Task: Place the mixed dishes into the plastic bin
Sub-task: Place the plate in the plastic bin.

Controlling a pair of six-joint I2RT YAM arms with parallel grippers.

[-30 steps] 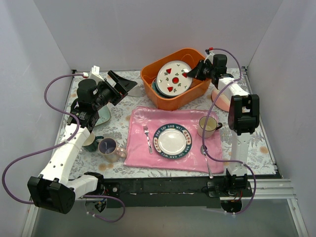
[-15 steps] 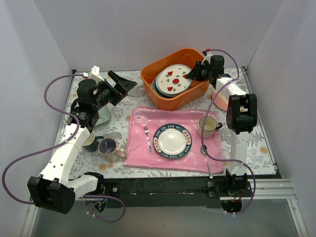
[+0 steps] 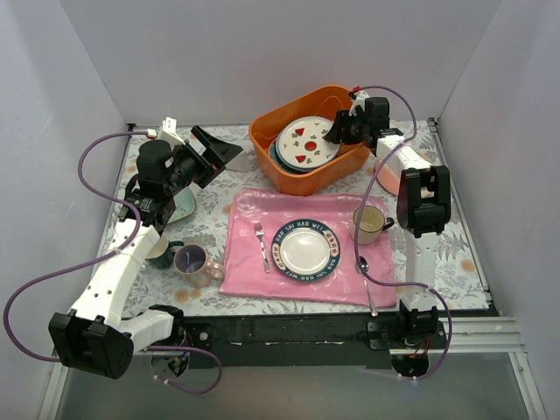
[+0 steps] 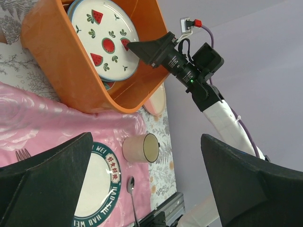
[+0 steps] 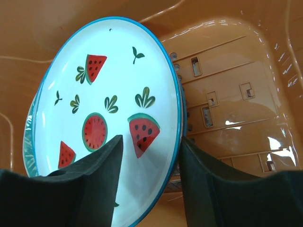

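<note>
On your left, the left gripper [image 3: 220, 147] hangs above the table, left of the bin [image 3: 302, 182]. Its fingers are spread as wide as they go, with nothing between them.

Only the top view shows you what lies under that arm. The mint plate [image 3: 185, 208] is partly hidden by it. Nearer the front edge, the green mug [image 3: 163, 255] and the lavender mug [image 3: 191, 260] stand just beside each other. All three are on the table, outside the bin.

In the middle, the cloth [image 3: 254, 214] carries the lettered plate [image 3: 304, 250], and the cream mug [image 3: 367, 225] stands at its right edge.

At the back, the orange bin holds the watermelon plate [image 3: 306, 140]. It is white with a blue rim, red slices and green leaves, and it lies at a slant on the teal plate [image 3: 276, 157].

The right wrist view adds the bin's ribbed, slotted floor to the right of the plates. There the right gripper [image 5: 150, 142] sits inside the bin, partway open. Its fingers [image 5: 90, 189] straddle the watermelon plate's rim with a gap far wider than the plate, so they clamp nothing.

The left wrist view also shows you the pinkish plate [image 4: 156, 100], on the table just past the bin's right corner.
</note>
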